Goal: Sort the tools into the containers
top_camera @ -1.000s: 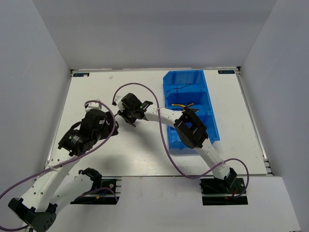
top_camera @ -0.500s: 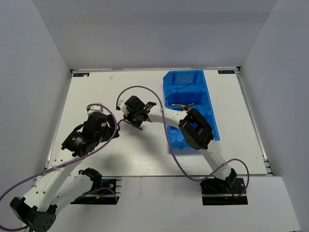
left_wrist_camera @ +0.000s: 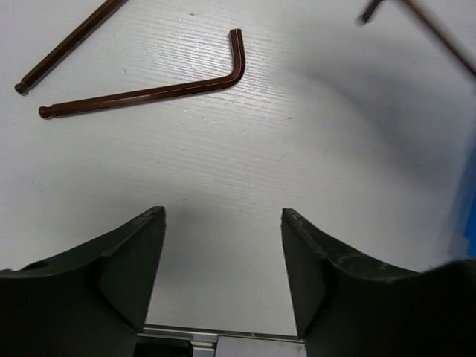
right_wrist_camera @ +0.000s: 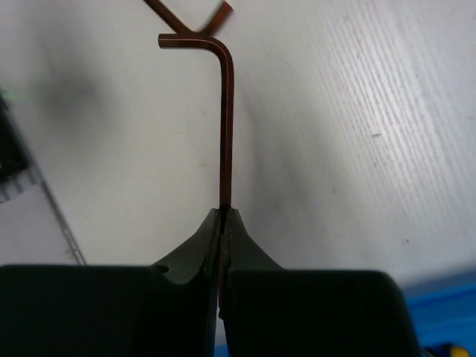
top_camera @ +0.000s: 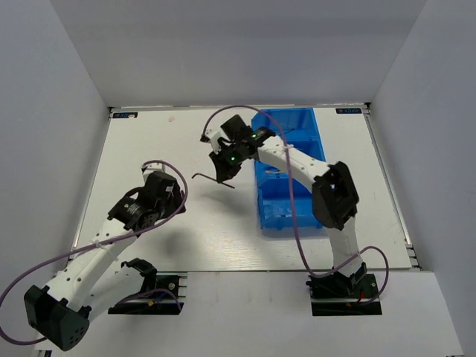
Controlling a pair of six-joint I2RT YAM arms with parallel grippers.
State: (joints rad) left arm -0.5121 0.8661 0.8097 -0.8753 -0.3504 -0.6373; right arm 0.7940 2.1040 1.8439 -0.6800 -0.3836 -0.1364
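A brown hex key [right_wrist_camera: 225, 126] is being pinched by its long shank in the fully closed right pincer [right_wrist_camera: 224, 212], just left of the blue bin [top_camera: 282, 212] and clear of the worktop [left_wrist_camera: 297, 149]. The left pincer [left_wrist_camera: 223, 216] is being held wide open and empty, farther left of the bin. A second hex key [left_wrist_camera: 149, 89] is being left flat on the worktop, also left of the bin.
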